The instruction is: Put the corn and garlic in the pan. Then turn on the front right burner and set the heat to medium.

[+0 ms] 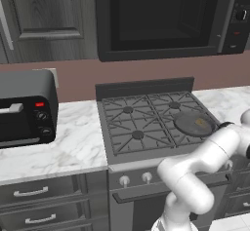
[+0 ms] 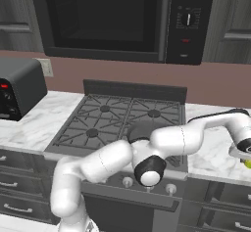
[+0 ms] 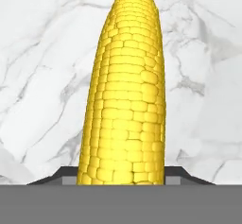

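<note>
Hand view puts our gripper (image 3: pixel 121 179) half-closed around the corn (image 3: pixel 125 95) on the marble counter (image 3: pixel 42 76); next we lift it to the pan (image 1: pixel 194 124).

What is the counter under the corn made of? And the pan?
The counter looks like polished white marble: grey veins run through it. The pan looks like dark matte metal, dull grey with no shine. The corn is bumpy yellow kernels.
</note>
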Motion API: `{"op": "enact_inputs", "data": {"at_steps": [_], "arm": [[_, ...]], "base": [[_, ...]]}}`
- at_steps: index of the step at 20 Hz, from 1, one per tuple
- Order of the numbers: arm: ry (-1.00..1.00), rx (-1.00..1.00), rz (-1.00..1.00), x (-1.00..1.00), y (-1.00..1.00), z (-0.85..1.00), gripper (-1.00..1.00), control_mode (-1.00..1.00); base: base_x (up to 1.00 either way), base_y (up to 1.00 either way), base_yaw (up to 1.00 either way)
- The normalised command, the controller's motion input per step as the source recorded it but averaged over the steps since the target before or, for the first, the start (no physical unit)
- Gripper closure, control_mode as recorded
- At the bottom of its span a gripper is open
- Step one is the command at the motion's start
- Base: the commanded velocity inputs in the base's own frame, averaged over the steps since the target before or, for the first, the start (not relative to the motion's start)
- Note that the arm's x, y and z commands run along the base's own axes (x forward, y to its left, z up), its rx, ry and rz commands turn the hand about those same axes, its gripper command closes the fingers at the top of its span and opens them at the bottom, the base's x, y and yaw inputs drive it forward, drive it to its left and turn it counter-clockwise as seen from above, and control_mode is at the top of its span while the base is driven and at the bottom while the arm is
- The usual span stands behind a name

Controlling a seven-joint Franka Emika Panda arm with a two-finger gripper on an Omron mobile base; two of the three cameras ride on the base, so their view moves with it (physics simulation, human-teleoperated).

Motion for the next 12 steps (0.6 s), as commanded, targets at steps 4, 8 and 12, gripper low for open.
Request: {"op": "enact_inputs", "data": {"at_steps": [4,8,12], "arm": [[-0.31,0.0,0.0,-0.86,0.56,0.46,1.0,-1.0],[-0.41,0.0,0.0,-0.73,0.7,0.22,1.0,-1.0],[-0.48,0.0,0.01,-0.6,0.8,0.14,1.0,-1.0]], "base": [[0.0,0.0,0.0],[0.0,0.0,0.0],[0.0,0.0,0.0]]}}
